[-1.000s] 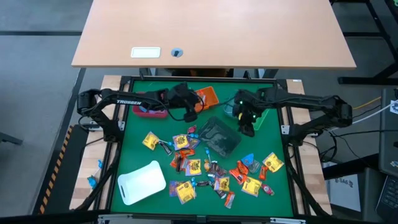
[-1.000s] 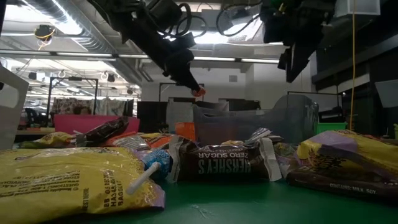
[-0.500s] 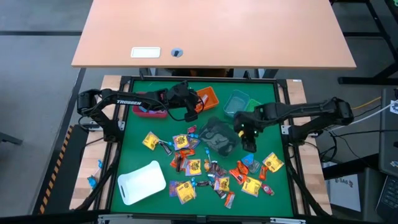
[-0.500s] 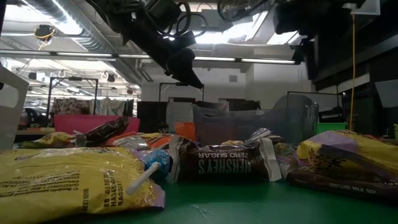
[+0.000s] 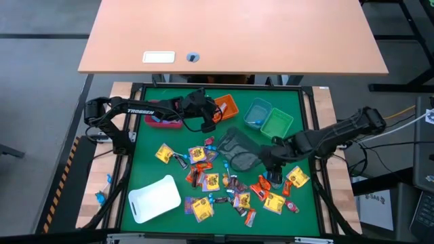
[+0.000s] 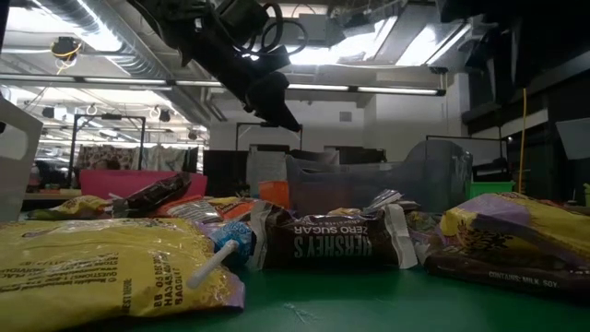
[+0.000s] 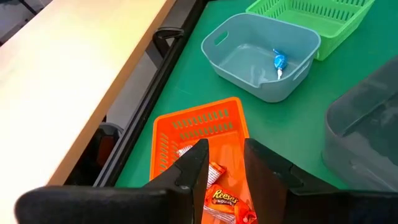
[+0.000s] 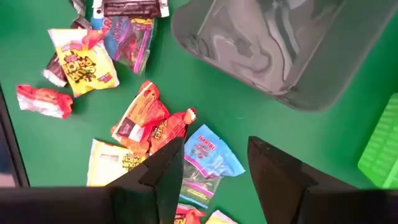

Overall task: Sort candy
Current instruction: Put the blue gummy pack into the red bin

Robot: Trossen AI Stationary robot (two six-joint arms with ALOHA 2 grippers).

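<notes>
The candy [image 5: 224, 184] lies scattered over the near half of the green mat, in yellow, orange-red, purple, blue and brown packets. My left gripper [image 7: 225, 155] hangs open above the orange bin [image 7: 180, 134], where orange packets [image 7: 224, 199] lie on the bin's floor. It shows at the far middle in the high view [image 5: 214, 115]. My right gripper [image 8: 214, 155] is open and points down over the candy at the right [image 5: 273, 171]. It hangs above a blue packet [image 8: 208, 152] and orange-red packets [image 8: 152, 124] and touches none of them.
A grey-blue bin [image 7: 249, 56] holding one blue sweet [image 7: 279, 61], a green bin [image 5: 278, 123] and a pink bin [image 5: 163, 120] stand along the far edge. A dark translucent bin [image 5: 237, 149] sits mid-table. A white tray [image 5: 154, 198] lies near left.
My left gripper has opened above the orange bin and let go of a small orange-red sweet, which no longer hangs at its fingertips. My right gripper has swung from over the green bin toward the table's near edge, turning about, and now hangs over the candy at the right.
</notes>
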